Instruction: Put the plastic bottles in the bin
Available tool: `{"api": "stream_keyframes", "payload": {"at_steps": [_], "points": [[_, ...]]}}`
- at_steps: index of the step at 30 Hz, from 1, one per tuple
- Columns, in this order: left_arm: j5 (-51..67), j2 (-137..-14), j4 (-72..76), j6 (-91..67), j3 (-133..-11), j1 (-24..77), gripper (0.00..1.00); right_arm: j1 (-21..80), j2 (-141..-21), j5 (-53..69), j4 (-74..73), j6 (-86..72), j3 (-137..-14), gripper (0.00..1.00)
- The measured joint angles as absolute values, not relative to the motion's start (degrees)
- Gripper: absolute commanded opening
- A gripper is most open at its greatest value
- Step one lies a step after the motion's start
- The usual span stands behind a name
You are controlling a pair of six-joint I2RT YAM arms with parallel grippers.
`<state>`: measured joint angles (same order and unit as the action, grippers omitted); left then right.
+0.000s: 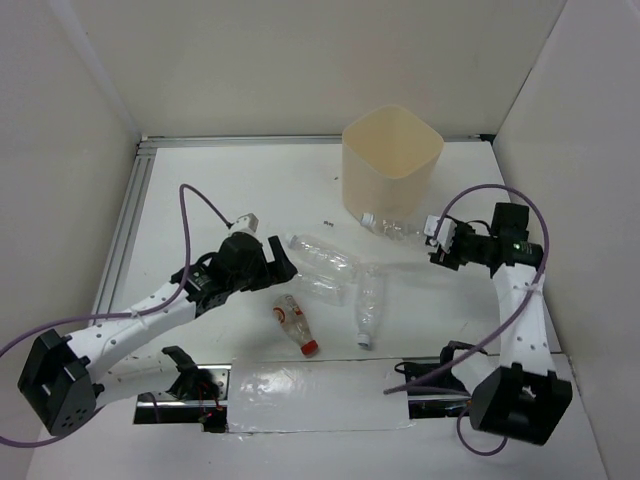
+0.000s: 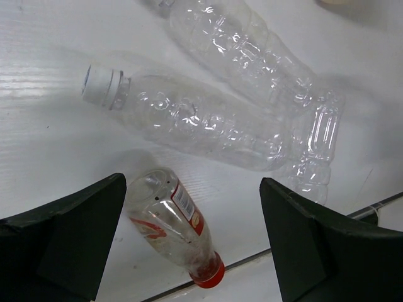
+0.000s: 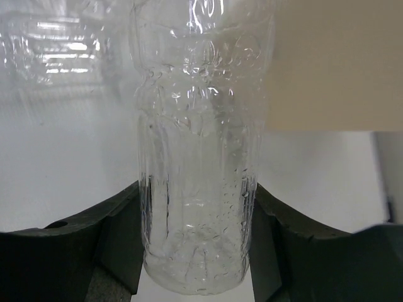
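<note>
Right gripper [image 3: 195,214]: clamped on the base end of a clear bottle [image 3: 195,145], pads touching both sides in the wrist view. I read that as a grip, not a hover.

The bottle's long axis runs straight out from the gripper, cap end away, and it is held up in front of the bin [image 1: 385,180], which stands just beyond and above it. The move probably needs a lift over the rim, not a push.

Left gripper [image 2: 192,233]: fully released and holding nothing. A red-cap bottle [image 2: 173,226] lies below, between its fingers, cap towards the near edge.

Three more bottles [image 1: 325,275] lie mid-surface, nearer the left arm.

The white surface [image 1: 200,200] is boxed in by pale walls [image 1: 300,70] on three sides.
</note>
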<state>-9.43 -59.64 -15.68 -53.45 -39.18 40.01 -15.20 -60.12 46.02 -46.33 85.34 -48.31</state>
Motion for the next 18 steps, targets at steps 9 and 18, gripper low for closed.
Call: {"api": "stream_keyframes", "payload": {"at_steps": [9, 18], "points": [[-9.0, -65.0, -15.7, -58.5, -44.9, 40.0, 1.0, -15.2, -49.6, 52.8, -43.1, 73.2, -60.7, 0.36], [-9.9, -65.7, -23.8, -65.3, -47.6, 41.1, 1.0, -4.8, -66.6, 35.4, -27.6, 68.0, -76.0, 0.42]]}}
